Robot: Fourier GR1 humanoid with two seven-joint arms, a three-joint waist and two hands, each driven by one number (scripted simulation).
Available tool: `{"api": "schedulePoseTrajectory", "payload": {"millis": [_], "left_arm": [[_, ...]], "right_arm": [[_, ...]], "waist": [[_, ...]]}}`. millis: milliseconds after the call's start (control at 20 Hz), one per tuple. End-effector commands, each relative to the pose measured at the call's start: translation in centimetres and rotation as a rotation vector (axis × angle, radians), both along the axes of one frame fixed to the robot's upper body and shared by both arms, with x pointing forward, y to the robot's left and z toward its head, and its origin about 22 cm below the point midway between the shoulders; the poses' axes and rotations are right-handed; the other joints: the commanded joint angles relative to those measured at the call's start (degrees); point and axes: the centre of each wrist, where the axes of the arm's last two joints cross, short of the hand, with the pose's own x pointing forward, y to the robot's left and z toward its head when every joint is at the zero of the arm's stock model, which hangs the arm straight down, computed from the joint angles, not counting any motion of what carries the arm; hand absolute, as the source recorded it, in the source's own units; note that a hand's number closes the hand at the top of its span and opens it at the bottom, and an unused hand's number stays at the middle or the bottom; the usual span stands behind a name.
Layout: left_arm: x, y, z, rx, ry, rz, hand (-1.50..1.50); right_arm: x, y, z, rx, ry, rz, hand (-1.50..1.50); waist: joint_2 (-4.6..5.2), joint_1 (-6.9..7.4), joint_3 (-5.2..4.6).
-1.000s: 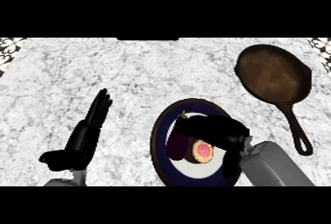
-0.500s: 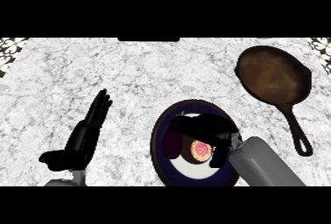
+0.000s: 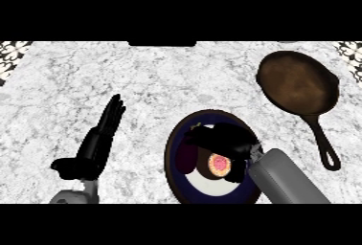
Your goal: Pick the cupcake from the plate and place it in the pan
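The cupcake (image 3: 220,164), with pink frosting and a dark wrapper, lies on the dark-rimmed white plate (image 3: 178,184) at the lower middle of the head view. My right hand (image 3: 220,138) hangs over the plate with its fingers reaching left past the cupcake's far side, hiding part of it. The brown cast-iron pan (image 3: 297,82) sits at the upper right, its handle pointing toward the lower right. My left hand (image 3: 99,143) rests open at the left, fingers straight and pointing up and away.
A marble counter (image 3: 155,81) fills the view. Patterned tiles (image 3: 14,50) show at the upper corners, and a dark edge (image 3: 161,43) runs along the top middle.
My right hand has shifted left over the plate and its fingers have closed in around the cupcake. The left hand has shifted slightly to the right and turned a little.
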Motion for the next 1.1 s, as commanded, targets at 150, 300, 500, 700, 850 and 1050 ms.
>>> {"api": "schedulePoseTrajectory", "payload": {"millis": [150,300,500,700,850,1050], "left_arm": [[-0.4,-0.6,0.2,0.009,-0.004,-0.006,0.0],[-0.6,0.4,-0.1,0.003,-0.003,0.024,0.0],[-0.3,0.0,0.0,-0.001,0.004,0.022,0.0],[0.2,-0.6,0.2,0.0,0.007,-0.013,0.0],[0.4,-0.3,0.2,0.014,-0.009,-0.023,0.0],[0.3,-0.4,0.8,-0.007,-0.024,-0.021,0.0]], "right_arm": [[1.8,-1.4,-0.2,0.071,-0.04,-0.225,1.5],[2.0,-1.5,-0.2,0.07,-0.041,-0.661,1.5],[3.5,-1.8,1.8,0.124,-0.135,-1.079,1.5],[4.1,1.5,5.8,0.17,-0.384,-1.283,1.5],[5.0,3.6,10.6,0.282,-0.533,-1.371,1.5],[5.4,6.5,11.7,0.377,-0.607,-1.465,1.5]], "waist": [[1.06,0.23,0.16],[0.86,-0.83,0.06],[0.87,-1.36,0.02],[0.71,0.71,0.03],[0.87,1.04,0.04],[1.05,1.57,0.11]]}}
